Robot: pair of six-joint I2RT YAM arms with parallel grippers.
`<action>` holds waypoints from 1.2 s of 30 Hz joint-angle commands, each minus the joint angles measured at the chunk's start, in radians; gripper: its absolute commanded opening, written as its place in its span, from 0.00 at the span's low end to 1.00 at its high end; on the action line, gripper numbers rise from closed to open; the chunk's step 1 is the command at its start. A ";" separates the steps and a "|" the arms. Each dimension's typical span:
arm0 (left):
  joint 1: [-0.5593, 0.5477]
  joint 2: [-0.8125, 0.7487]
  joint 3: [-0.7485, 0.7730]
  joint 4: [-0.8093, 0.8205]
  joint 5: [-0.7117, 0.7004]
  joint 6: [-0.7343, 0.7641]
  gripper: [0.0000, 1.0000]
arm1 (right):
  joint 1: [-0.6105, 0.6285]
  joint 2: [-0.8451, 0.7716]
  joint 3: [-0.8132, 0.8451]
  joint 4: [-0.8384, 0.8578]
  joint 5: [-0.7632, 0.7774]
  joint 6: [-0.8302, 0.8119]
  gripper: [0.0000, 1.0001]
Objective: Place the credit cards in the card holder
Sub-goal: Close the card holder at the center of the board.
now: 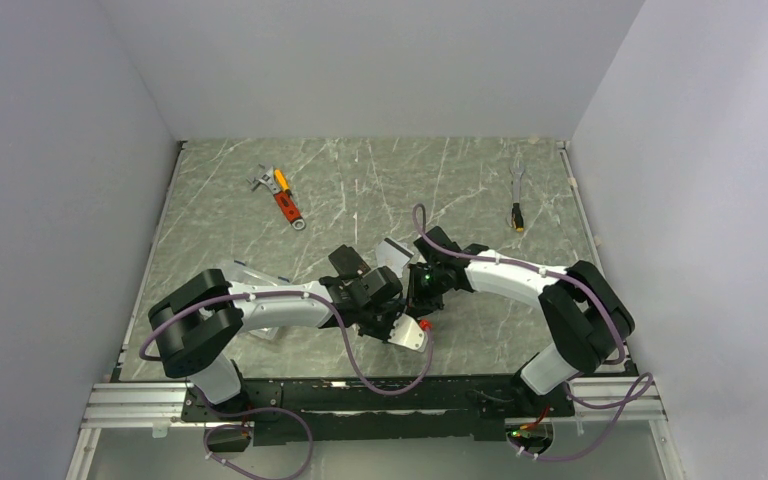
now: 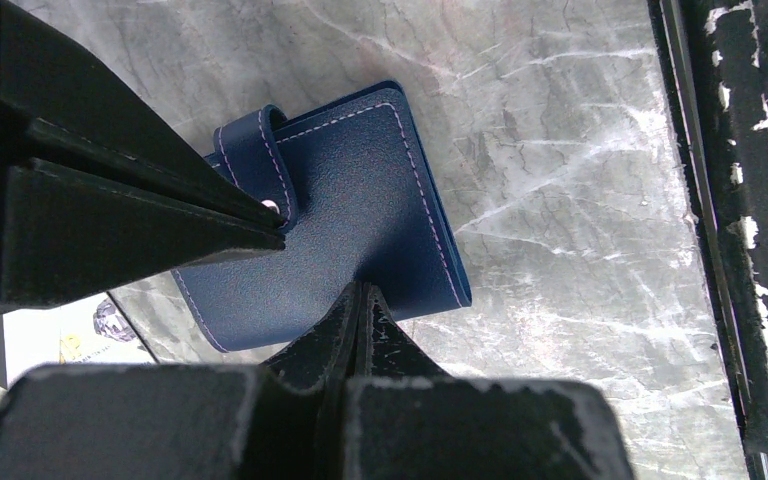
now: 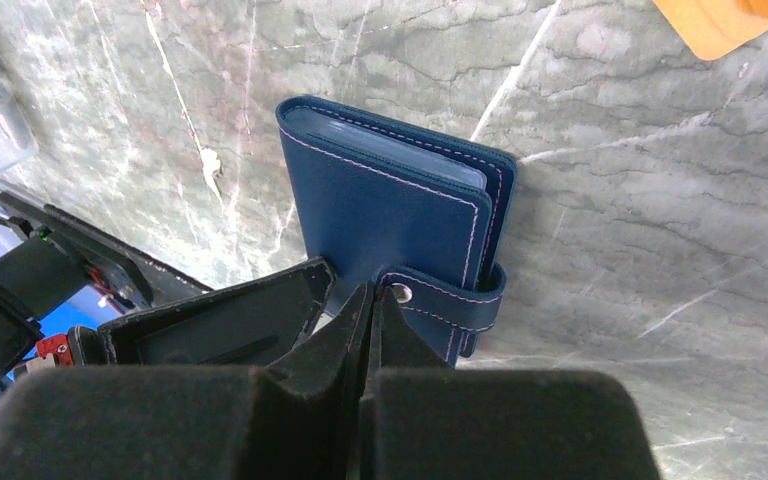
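Note:
The card holder point(image 2: 360, 190) is a navy-blue wallet lying folded shut on the marble table, its snap tab point(image 3: 450, 305) wrapped over the edge. Greyish pockets show along its open side point(image 3: 400, 150). My left gripper point(image 2: 362, 292) is shut, its tips resting on the cover with nothing between them. My right gripper point(image 3: 372, 295) is shut too, its tip against the snap tab. In the top view both grippers point(image 1: 405, 295) meet over the holder and hide it. A corner of the orange card point(image 3: 720, 20) lies nearby. A silver-white card point(image 1: 409, 336) lies just behind the grippers.
A clear plastic box point(image 1: 245, 275) sits under the left arm. An orange-handled wrench point(image 1: 282, 195) lies at the back left and a small tool point(image 1: 517, 200) at the back right. The table's black near rail point(image 2: 740, 200) runs close beside the holder.

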 commanded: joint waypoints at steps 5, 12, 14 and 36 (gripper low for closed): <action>-0.002 -0.006 -0.012 -0.036 -0.017 0.015 0.00 | -0.003 0.002 -0.012 0.042 -0.011 0.006 0.00; -0.002 -0.015 -0.017 -0.035 -0.023 0.016 0.00 | -0.004 0.001 0.095 -0.123 0.055 -0.048 0.32; -0.002 -0.017 -0.017 -0.035 -0.024 0.019 0.00 | -0.004 -0.001 0.144 -0.199 0.096 -0.074 0.42; -0.002 -0.026 -0.011 -0.038 -0.026 0.020 0.00 | 0.096 0.157 0.358 -0.473 0.261 -0.095 0.40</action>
